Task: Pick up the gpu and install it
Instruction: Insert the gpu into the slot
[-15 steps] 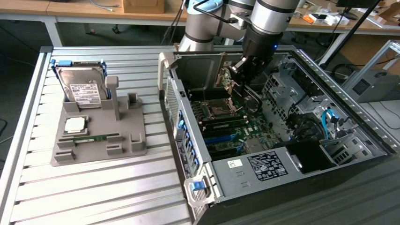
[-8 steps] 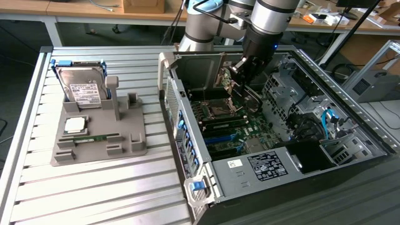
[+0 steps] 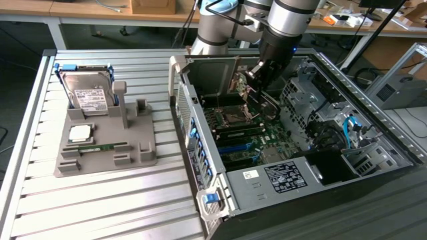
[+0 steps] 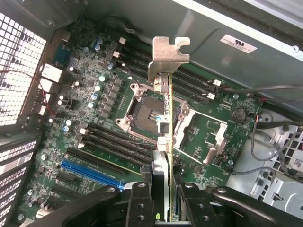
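Hanging edge-on above the motherboard [image 4: 102, 118], the gpu [image 4: 164, 124] is seen clamped across its flat faces in the claw [image 4: 165, 187], and is judged light, stiff but fragile, best held clear of its bracket [image 4: 168, 56].

Your slatted metal desk [image 3: 100, 200] stands in a workshop, with wooden tables behind it.

You're looking across a ribbed aluminium desk with raised side rails. Past its far edge, a row of light wooden tables [image 3: 100, 11] on white legs [image 3: 55, 32] runs across the room. A cardboard box [image 3: 153, 6] stands on one table, and small white and orange clutter [image 3: 347, 19] lies on the one toward the exterior view's right. A black pole [image 3: 377, 32] slants down in front of that table. Beside the desk on that side you have a grey box [image 3: 400, 90] within an aluminium frame [image 3: 417, 55]. The floor [image 3: 17, 55] at the exterior view's left is dark. Light falls evenly, with no hard shadows.
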`<move>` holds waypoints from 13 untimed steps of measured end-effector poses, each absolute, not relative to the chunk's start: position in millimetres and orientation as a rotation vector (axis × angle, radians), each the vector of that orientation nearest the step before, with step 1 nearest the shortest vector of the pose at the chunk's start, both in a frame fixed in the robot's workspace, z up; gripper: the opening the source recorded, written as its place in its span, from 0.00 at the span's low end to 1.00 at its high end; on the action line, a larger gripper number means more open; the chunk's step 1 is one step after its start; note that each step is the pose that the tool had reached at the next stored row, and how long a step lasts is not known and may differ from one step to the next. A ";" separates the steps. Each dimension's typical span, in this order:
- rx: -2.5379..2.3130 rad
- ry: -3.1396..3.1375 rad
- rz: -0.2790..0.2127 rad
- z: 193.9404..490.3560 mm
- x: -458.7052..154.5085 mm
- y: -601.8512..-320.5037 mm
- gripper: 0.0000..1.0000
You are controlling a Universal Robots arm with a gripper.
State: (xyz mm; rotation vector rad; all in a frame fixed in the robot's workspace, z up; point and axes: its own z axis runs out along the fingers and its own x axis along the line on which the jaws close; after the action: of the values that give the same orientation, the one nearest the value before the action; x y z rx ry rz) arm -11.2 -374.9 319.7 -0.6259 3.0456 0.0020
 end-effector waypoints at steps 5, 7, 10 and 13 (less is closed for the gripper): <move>-0.704 3.029 0.003 319.7 -11.2 -374.9 0.27; -0.739 3.020 0.004 319.7 -11.2 -374.9 0.27; -0.769 3.013 0.004 319.7 -11.2 -374.9 0.27; -0.778 3.011 0.004 319.7 -11.2 -374.9 0.27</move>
State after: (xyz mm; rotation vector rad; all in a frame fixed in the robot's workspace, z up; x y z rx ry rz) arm -11.2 -374.9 319.7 -0.7775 3.0106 0.0044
